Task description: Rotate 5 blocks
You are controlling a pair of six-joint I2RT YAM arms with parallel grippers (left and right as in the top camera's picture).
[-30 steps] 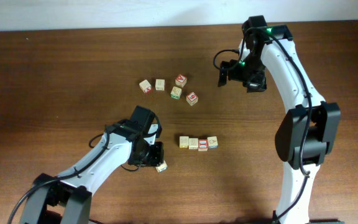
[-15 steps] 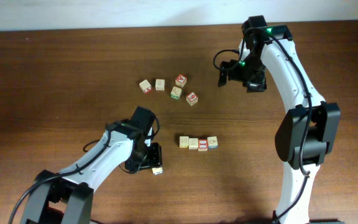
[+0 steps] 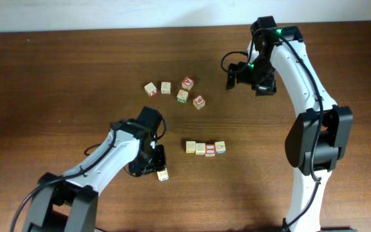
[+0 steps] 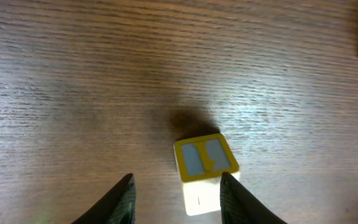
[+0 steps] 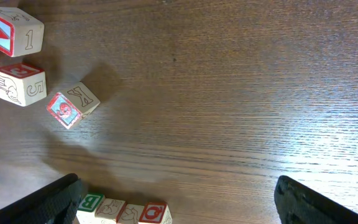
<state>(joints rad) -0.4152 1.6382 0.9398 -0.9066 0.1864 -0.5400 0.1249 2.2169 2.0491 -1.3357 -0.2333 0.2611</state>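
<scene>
A pale block (image 3: 163,174) with a yellow-framed blue-grey face (image 4: 206,158) lies on the table. It sits just beyond and below the fingertips of my left gripper (image 3: 150,164) (image 4: 176,182), partly behind the right finger (image 4: 236,200). A gap shows on the left side, and the jaws are open. A row of four blocks stands mid-table: two yellowish ones (image 3: 190,147) (image 3: 200,148), a red-framed one (image 3: 210,150) and a blue-edged one (image 3: 219,147). The right wrist view shows this row (image 5: 132,213) at the bottom edge. My right gripper (image 3: 229,74) (image 5: 179,202) hovers far back, wide open and holding nothing.
Several other cubes lie scattered behind the row, among them a red-printed one (image 3: 199,102) (image 5: 73,106), a green-printed one (image 3: 182,96) and a red-framed one (image 3: 187,83). Two more (image 3: 150,89) (image 3: 165,87) sit to their left. The table's far edge runs along the top.
My left gripper has opened and turned a little, and the yellow-framed block has shifted slightly left and toward the front. The right arm has not moved.
</scene>
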